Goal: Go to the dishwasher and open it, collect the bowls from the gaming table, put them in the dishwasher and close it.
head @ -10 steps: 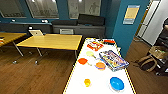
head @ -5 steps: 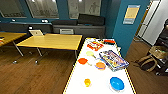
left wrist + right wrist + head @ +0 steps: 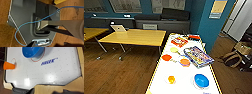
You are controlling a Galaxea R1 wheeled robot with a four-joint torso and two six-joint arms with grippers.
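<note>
Head view matches the frames before it but for a slight shift of the scene, no object moved. Gaming table (image 3: 159, 75), a white worktop with yellow edges, runs forward from the robot. Blue bowl (image 3: 201, 80) sits at its near right end; right wrist view shows it (image 3: 32, 51) upright on the white surface by the "HALEX" print. Orange cup (image 3: 171, 79) stands left of it, well apart. Further along: red bowl (image 3: 166, 57), orange bowl (image 3: 184, 62), a game box (image 3: 198, 56). Yellow-wood table (image 3: 136, 37) to the left, on wood floor (image 3: 116, 72). Tool state, left and right: cannot tell.
</note>
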